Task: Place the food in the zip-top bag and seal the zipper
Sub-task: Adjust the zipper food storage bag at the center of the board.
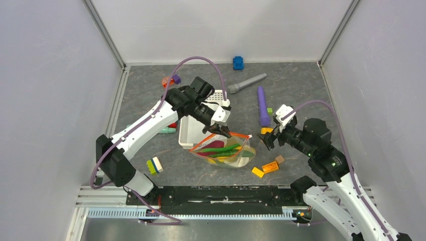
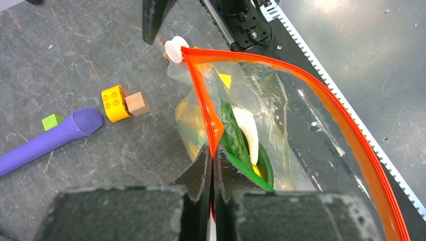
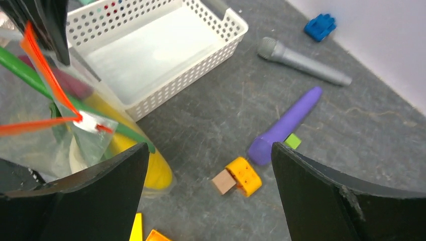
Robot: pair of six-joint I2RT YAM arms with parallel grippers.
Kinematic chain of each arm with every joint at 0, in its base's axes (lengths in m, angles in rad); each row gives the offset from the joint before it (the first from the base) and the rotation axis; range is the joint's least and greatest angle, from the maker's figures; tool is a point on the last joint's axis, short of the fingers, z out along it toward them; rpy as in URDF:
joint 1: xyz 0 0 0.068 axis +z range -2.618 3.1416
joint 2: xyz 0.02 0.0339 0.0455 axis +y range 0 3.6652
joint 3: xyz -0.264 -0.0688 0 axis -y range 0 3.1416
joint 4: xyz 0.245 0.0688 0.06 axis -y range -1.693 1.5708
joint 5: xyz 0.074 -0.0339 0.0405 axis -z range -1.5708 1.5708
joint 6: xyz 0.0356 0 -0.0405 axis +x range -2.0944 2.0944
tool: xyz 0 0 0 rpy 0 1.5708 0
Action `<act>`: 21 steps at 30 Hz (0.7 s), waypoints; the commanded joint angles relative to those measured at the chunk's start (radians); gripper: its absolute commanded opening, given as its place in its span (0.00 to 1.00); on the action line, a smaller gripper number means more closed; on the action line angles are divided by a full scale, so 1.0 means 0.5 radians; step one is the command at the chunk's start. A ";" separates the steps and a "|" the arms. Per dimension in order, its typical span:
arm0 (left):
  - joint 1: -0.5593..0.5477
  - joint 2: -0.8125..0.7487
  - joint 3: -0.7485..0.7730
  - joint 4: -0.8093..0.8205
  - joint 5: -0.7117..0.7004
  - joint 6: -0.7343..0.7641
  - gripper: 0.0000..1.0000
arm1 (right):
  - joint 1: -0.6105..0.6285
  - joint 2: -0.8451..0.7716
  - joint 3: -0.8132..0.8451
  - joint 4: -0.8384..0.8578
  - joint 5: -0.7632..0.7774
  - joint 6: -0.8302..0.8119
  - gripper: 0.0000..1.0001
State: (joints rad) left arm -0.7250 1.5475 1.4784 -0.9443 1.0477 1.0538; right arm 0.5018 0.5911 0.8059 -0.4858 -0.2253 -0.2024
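My left pincer (image 2: 211, 165) is clamped on the zipper (image 2: 202, 95) of the bag (image 2: 301, 130), which rests on the counter (image 1: 211, 175) with the food (image 2: 233, 135) inside, so my wide-apart right pincer (image 3: 210, 155) should pinch the white tab (image 3: 90, 120) squarely, then pull along steadily.

A dark grey mottled table (image 1: 301, 90) was seen. On it were set a white slotted basket (image 1: 190, 133), the filled zip-top bag (image 1: 228, 153) just beside the basket's near corner, a purple cylinder (image 1: 262, 106), a grey microphone-like toy (image 1: 247, 83), a blue toy (image 1: 238, 63) by the far wall, and an orange block (image 1: 270, 167) beside a brown cube (image 1: 280, 159).
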 commanded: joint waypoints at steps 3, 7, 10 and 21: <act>0.011 -0.103 0.022 -0.087 0.050 0.193 0.02 | 0.006 -0.192 -0.281 0.145 -0.383 0.000 0.97; 0.011 -0.103 0.034 -0.087 0.076 0.195 0.02 | 0.006 -0.237 -0.424 0.482 -0.718 0.019 0.97; 0.011 -0.106 0.029 -0.087 0.099 0.200 0.02 | 0.006 -0.157 -0.468 0.639 -0.903 0.069 0.95; 0.011 -0.098 -0.002 -0.092 0.132 0.219 0.02 | 0.006 0.063 -0.495 0.987 -1.194 0.183 0.88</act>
State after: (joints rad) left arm -0.7238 1.5249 1.4780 -0.9939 1.0538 1.1046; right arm 0.5022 0.6289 0.5694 -0.1425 -0.7136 -0.1524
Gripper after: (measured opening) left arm 0.034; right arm 0.888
